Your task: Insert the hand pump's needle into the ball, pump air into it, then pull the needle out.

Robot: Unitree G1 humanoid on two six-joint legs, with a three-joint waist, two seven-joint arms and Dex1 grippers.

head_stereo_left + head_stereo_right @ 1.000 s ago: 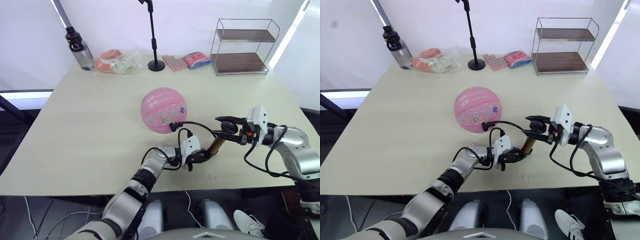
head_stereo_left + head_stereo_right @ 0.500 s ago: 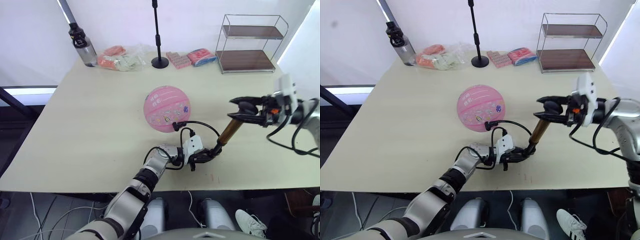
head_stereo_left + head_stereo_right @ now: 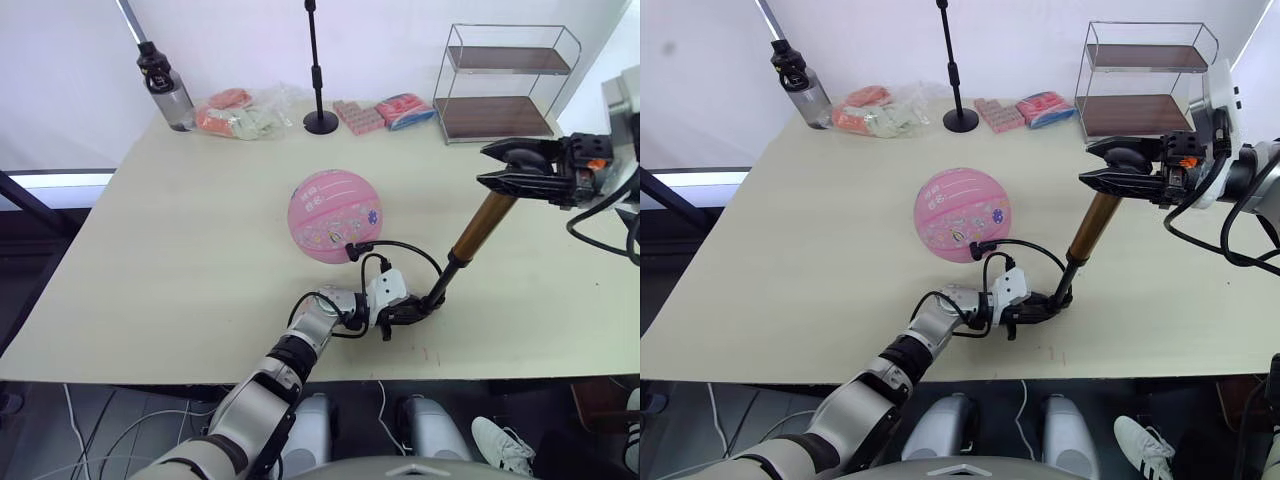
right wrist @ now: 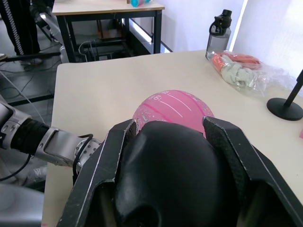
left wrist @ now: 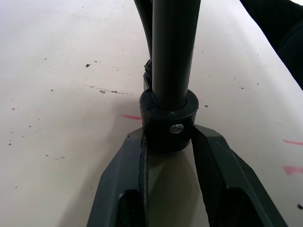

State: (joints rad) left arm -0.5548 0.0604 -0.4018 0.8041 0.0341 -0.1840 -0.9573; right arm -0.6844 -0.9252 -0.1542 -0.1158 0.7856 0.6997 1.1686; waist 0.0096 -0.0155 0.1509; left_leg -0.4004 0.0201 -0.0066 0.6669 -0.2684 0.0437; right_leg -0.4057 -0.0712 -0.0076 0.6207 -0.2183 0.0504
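Note:
The pink ball rests mid-table. The hand pump stands tilted near the front edge, its bronze-gold barrel raised above a thin black rod. My left gripper lies on the table, shut on the pump's black bottom cap, with one finger on each side. My right gripper is up at the right, shut on the black T-handle. The black hose loops from the pump to a small fitting against the ball's near side. The needle's pin itself is hidden.
Along the far edge stand a dark bottle, a clear bag of orange and pale items, a black stand with a round base, pink packets and a wire shelf. Small red marks dot the table.
My right gripper has risen up and away to the right with the T-handle, lifting the gold barrel off the bottom cap and baring the black rod. The left gripper and ball stayed put.

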